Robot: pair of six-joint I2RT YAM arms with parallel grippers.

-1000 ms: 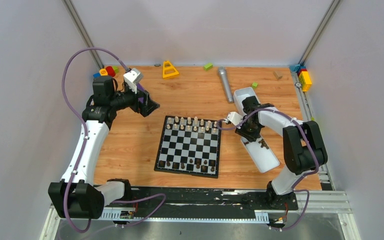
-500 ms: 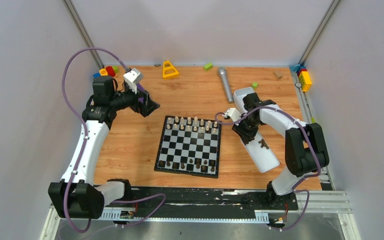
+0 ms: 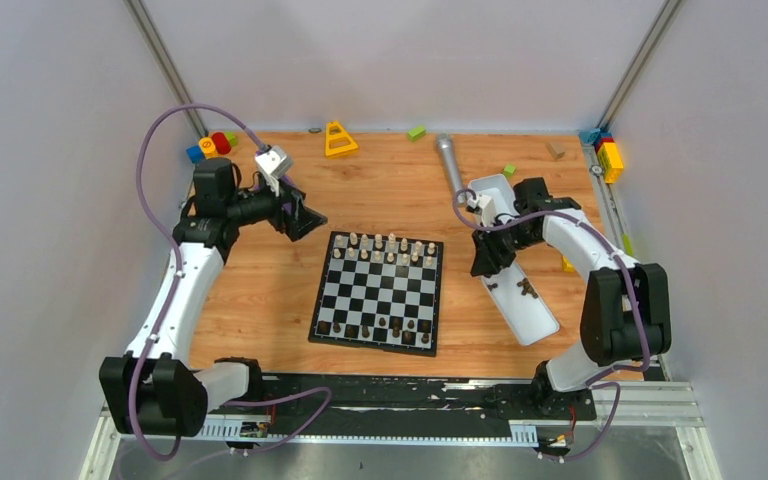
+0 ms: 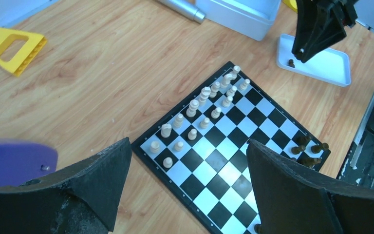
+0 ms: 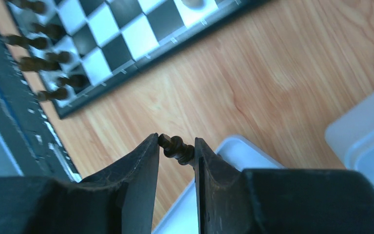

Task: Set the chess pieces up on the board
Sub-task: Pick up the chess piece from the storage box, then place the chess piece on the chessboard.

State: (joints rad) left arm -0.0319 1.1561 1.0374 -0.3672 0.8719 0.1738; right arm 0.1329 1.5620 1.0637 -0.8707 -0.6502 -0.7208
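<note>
Right gripper point(image 5: 176, 142) is narrow and pinched on a dark piece point(image 5: 177, 147). The piece lies slantwise across the gap between the fingers, not upright. The gripper hangs over the far end of the tray point(image 3: 534, 320), just right of the board point(image 3: 380, 285). A few spare darks point(image 3: 526, 289) lie in the tray.

Left gripper point(image 3: 306, 218) is wide and empty, hovering off the board's far left corner.

Cream pieces point(image 3: 386, 248) fill the two far rows. Dark row point(image 3: 385, 327) stands along the near edge, with gaps.

Step in hand, as I judge it: bring this piece to the left gripper.
- Travel high enough to pass over the standing pieces, coming in from the board's right edge.
- Turn the wrist so the piece's free end faces the left fingers before they meet. The slanted hold makes a crooked grip likely.
- Close in until the piece sits between the left fingers, and open only once they hold it.
- Back straight away, as the two grippers are close.
</note>
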